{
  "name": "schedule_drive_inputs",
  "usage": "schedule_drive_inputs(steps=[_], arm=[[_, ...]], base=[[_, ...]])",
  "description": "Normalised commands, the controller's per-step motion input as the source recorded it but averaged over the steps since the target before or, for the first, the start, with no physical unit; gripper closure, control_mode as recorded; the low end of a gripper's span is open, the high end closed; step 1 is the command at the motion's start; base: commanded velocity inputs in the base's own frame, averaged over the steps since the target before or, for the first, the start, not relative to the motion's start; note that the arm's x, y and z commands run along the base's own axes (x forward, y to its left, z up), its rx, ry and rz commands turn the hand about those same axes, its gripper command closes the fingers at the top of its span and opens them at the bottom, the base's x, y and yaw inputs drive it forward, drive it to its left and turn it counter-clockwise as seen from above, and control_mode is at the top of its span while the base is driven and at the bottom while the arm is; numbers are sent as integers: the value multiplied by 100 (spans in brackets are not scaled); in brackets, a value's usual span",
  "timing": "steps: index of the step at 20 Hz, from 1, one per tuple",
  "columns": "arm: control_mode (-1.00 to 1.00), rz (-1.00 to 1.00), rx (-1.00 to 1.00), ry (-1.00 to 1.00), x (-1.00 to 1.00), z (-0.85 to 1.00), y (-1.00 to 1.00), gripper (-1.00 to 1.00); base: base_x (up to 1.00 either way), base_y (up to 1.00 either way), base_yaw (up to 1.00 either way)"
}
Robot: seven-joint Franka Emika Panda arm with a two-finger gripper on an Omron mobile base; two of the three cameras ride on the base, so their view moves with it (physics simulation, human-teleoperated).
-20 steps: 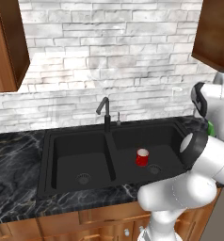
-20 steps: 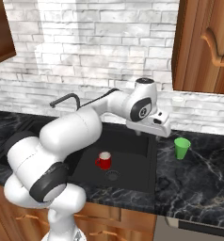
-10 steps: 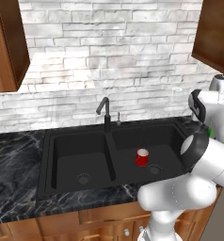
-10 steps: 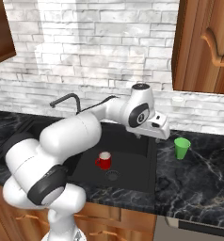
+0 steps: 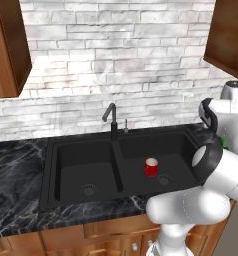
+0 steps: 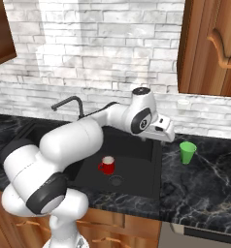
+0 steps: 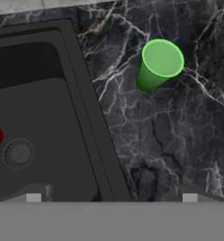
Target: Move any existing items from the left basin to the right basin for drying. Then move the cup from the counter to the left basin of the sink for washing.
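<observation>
The green cup (image 6: 187, 152) stands upright on the black marble counter (image 6: 209, 184), right of the sink; from the hand view the green cup (image 7: 158, 66) lies ahead and to the right. My gripper (image 6: 161, 137) hangs over the sink's right rim, left of that cup and apart from it. Its fingertips (image 7: 34, 196) are spread wide, so the gripper (image 7: 111, 196) is open and empty. The red cup (image 5: 151, 167) with a white inside stands in the right basin (image 5: 176, 150), beside its drain. The left basin (image 5: 78, 170) holds only its grey drain (image 5: 89, 189).
The slim black faucet (image 5: 111, 117) rises behind the ridge between the basins. A wooden cabinet (image 6: 212, 48) hangs above the counter on the right. My own arm (image 5: 216, 165) blocks most of the right counter in the left base view.
The hand has sunk slightly over the sink's right rim and the arm has shifted a little to the left. Both cups stay where they were.
</observation>
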Motion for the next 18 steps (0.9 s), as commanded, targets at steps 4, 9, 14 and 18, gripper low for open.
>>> schedule_drive_inputs(steps=[4, 9, 14, 18], arm=[[-100, 0, -7, -2, 11, -7, -1, -100], [-100, 0, -5, -1, 6, -14, -8, -100], [-100, 0, -4, 0, 16, -9, -14, -100], [-100, 0, -2, 0, 18, -4, -12, -100]], base=[[0, 0, 0], [0, 0, 0], [0, 0, 0], [0, 0, 0]])
